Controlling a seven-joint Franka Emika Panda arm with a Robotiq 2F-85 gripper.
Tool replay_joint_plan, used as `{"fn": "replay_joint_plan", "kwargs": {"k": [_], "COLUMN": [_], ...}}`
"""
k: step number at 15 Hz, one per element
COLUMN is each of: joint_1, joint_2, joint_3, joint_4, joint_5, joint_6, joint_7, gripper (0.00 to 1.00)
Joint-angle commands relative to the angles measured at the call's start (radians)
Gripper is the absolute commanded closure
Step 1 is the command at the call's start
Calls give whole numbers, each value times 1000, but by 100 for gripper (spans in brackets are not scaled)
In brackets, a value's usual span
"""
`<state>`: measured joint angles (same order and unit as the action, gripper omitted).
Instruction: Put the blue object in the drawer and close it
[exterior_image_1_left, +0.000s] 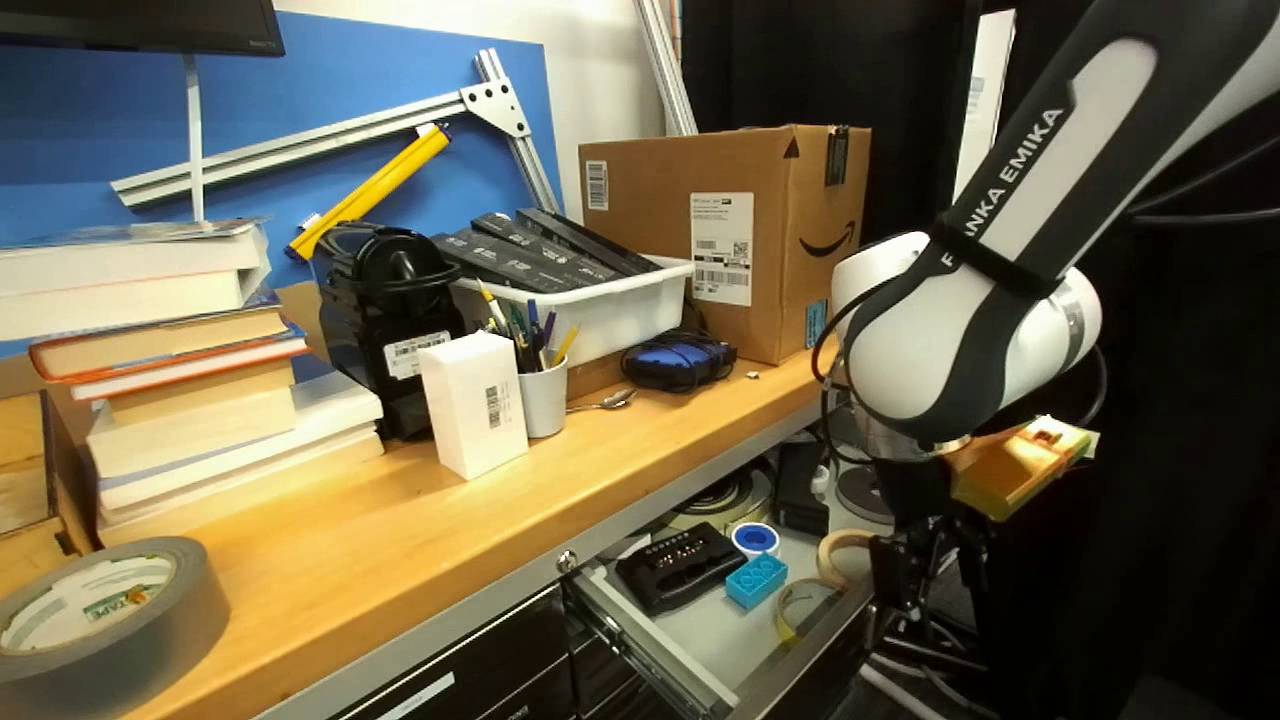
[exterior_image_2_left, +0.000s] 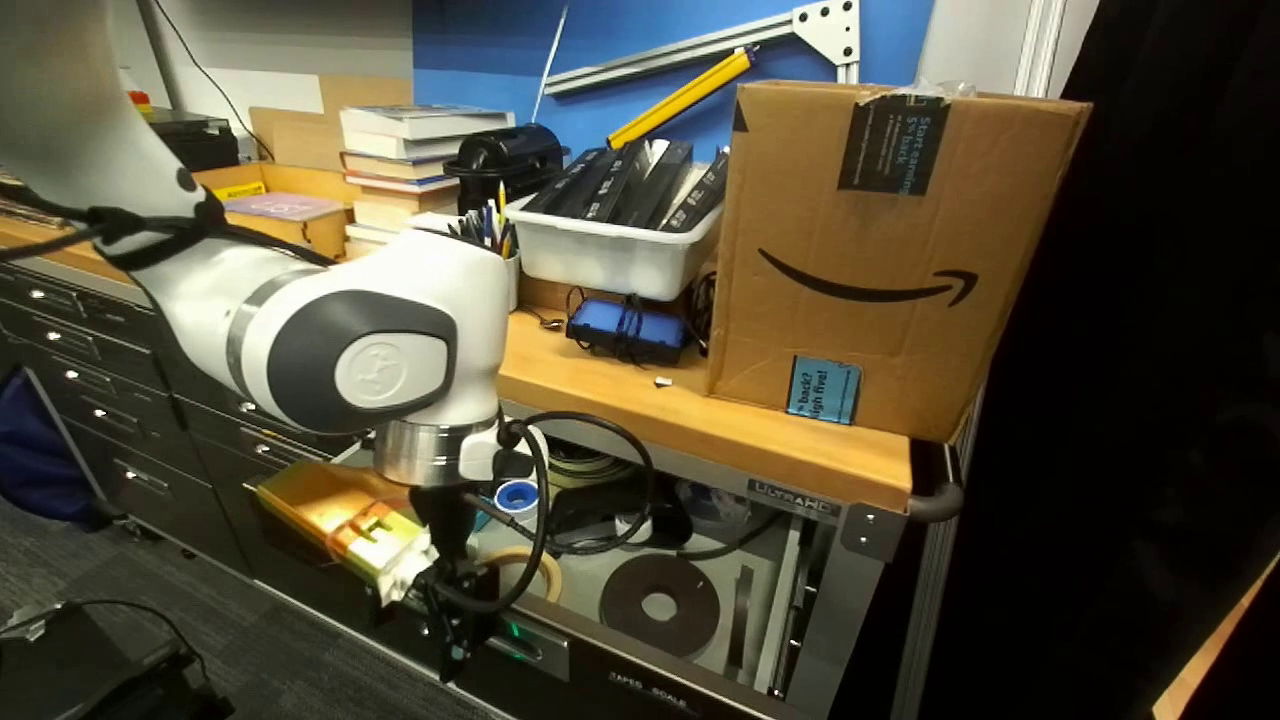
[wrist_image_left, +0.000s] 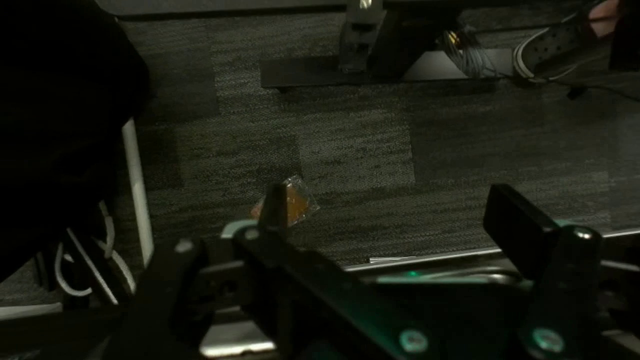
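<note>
Block in, drawer left to close

I hold nothing: my gripper stands spread, beyond the front of the grey metal drawer; whether they touch, I can't tell. The studded plastic light-blue block lies inside, from me toward the wooden desk's front edge, long axis roughly along it. Pushing that way should finish.

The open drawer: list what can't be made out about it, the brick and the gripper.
Drawer, back end: hidden under the worktop, both exterior views.
Drawer front: partly cut off by bottom edge, both exterior views.
Gripper contact with that front: too dark, wrist view.
Light-blue brick: mostly behind the gripper, in an exterior view.
</note>
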<state>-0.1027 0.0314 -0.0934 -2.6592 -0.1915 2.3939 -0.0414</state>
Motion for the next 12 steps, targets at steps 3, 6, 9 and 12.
{"fn": "replay_joint_plan", "kwargs": {"k": [3, 6, 9, 12], "joint_1": [21, 44, 82, 121], "joint_2": [151, 224, 295, 332], "joint_3": [8, 0, -14, -35], "joint_4": [176, 276, 377, 426], "joint_5": [87, 72, 53, 50], "joint_6": [107, 151, 183, 236], "joint_7": [144, 252, 370, 473], "gripper": [0, 0, 0, 0]}}
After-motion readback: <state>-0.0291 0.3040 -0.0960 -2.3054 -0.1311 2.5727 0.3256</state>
